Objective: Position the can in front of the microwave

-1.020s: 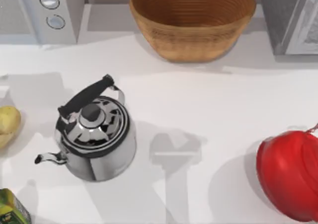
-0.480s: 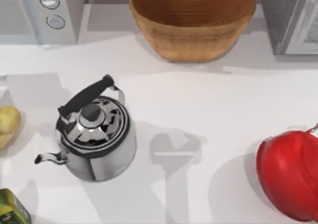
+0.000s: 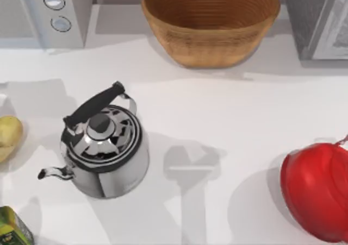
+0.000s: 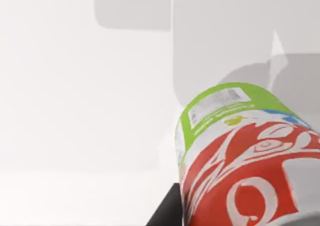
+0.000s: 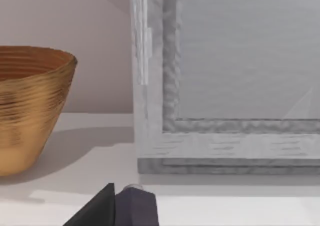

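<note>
Left tool's dark finger [image 4: 167,212] sits against the can [image 4: 245,161], apparently gripping it above the white surface [image 4: 75,110], while the microwave [image 3: 43,14] stands at the surface's far-left corner.

microwave [image 3: 46,14] back left, basket [image 3: 211,22] back centre, kettle [image 3: 103,147] before the microwave

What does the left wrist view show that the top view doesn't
The left wrist view alone gives the can, close up against the left gripper, its red and green label with white lettering facing the camera. The top view alone gives the microwave, wicker bowl, kettle, potato, carton, a red object and the speckled grey appliance. Both share the white table.
</note>
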Tool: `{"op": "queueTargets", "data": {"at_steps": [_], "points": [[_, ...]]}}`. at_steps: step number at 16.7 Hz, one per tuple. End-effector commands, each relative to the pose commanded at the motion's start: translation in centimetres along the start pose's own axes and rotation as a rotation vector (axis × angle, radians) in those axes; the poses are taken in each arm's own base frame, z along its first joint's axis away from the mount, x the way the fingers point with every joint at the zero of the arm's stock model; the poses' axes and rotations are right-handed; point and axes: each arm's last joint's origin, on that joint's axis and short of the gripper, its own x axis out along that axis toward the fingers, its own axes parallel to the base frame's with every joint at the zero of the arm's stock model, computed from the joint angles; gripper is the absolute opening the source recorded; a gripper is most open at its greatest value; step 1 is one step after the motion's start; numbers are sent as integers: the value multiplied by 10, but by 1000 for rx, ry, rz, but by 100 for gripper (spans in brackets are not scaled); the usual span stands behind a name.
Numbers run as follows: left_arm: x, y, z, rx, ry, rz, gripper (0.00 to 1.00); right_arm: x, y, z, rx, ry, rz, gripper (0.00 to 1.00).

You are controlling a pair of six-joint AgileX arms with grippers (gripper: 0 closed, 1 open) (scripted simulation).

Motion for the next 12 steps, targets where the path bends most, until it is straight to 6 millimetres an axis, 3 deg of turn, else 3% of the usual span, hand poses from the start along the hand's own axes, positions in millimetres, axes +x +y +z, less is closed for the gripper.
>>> {"op": "queueTargets", "data": {"at_steps": [4, 12], "points": [[0, 0, 0, 0, 0, 0, 98, 0, 0, 0, 0, 0, 0, 100], [0, 0, 0, 0, 0, 0, 100, 0, 0, 0, 0, 0, 0, 100]]}}
